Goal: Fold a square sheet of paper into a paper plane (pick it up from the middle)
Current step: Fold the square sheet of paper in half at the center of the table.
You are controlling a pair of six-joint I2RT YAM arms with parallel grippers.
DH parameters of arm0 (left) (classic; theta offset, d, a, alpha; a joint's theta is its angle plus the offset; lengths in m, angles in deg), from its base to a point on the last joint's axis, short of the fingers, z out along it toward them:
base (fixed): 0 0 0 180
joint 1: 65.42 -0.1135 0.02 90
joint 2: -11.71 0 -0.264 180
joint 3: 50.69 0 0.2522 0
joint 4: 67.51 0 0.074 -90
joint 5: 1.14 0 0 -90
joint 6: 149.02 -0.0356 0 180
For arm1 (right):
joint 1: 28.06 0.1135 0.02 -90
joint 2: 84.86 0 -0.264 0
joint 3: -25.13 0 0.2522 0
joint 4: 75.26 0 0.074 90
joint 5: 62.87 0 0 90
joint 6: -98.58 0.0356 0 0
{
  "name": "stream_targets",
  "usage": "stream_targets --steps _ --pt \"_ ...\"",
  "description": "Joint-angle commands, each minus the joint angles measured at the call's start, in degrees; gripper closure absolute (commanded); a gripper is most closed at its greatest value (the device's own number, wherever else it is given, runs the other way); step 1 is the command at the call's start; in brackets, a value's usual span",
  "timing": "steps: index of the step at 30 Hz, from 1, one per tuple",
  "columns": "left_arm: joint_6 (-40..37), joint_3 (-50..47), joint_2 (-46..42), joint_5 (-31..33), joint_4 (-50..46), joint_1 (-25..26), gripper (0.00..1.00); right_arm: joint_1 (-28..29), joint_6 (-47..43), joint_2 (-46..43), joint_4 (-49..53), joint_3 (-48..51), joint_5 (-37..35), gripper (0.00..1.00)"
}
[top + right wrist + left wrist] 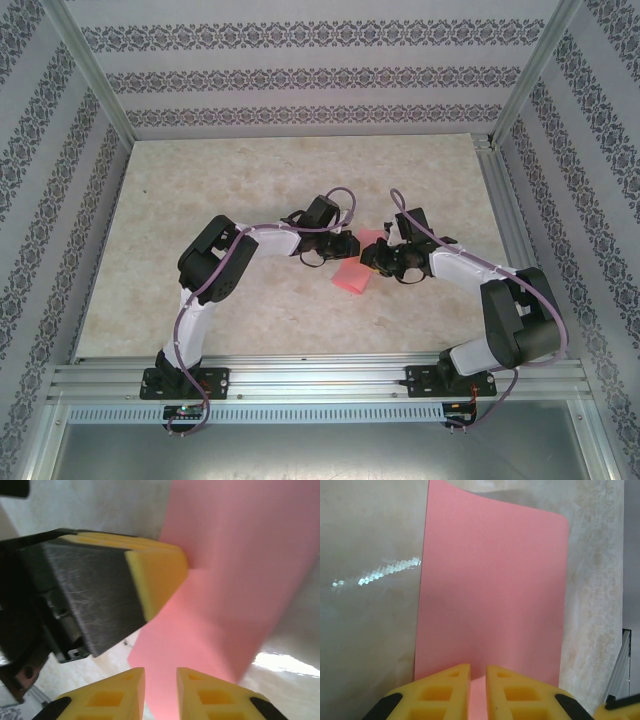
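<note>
Mid-frame in the top view, the left claw (347,246) is closed, pinching the pink square sheet of paper (352,280) over the bench (200,180). Just right, the right claw (160,672) straddles the sheet's edge, jaws narrowly apart; possibly gripping, I cannot tell.

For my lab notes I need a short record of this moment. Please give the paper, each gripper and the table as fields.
paper: pink sheet, between the two grippers, over the table
left gripper: shut on the middle of the sheet
right gripper: jaws stand around an edge of the sheet; whether they grip it is unclear
table: pale marbled top
stage: no dart shape yet
</note>
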Motion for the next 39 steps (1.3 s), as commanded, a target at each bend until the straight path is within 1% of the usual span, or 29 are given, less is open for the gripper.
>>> stream_targets --steps 1,6,10,17,21,25,29,34,39 --pt "0.2 -1.3 1.9 0.0 0.4 0.3 0.82 1.0 1.1 0.7 -3.3 0.4 2.0 0.8" --pt "-0.3 -1.2 2.1 0.1 -0.4 0.3 0.82 1.0 2.3 3.1 -6.9 3.3 2.0 0.81" --pt "-0.4 -1.3 2.2 0.2 -0.6 0.3 0.82 0.8 1.7 6.7 -9.2 4.7 2.2 0.81" --pt "-0.3 -1.4 2.7 0.2 -0.7 0.4 0.83 0.5 0.6 10.2 -8.8 5.9 -0.2 0.81" --pt "-0.3 -1.5 2.6 0.2 -0.8 0.4 0.83 0.5 0.7 8.2 -8.2 5.9 -0.2 0.8" --pt "-0.4 -1.5 2.4 0.3 -1.2 0.3 0.83 0.9 0.6 2.5 -5.3 4.6 0.2 0.79" --pt "-0.4 -1.6 2.4 0.2 -1.0 0.3 0.83 1.5 1.6 -0.9 -5.8 4.9 2.5 0.78" --pt "-0.3 -0.9 2.4 0.2 -1.2 0.4 0.83 2.7 3.9 0.8 -10.8 7.9 4.6 0.79" --pt "-0.7 -0.7 2.4 0.3 -1.7 0.3 0.83 2.9 5.3 3.0 -13.7 12.2 2.2 0.78"
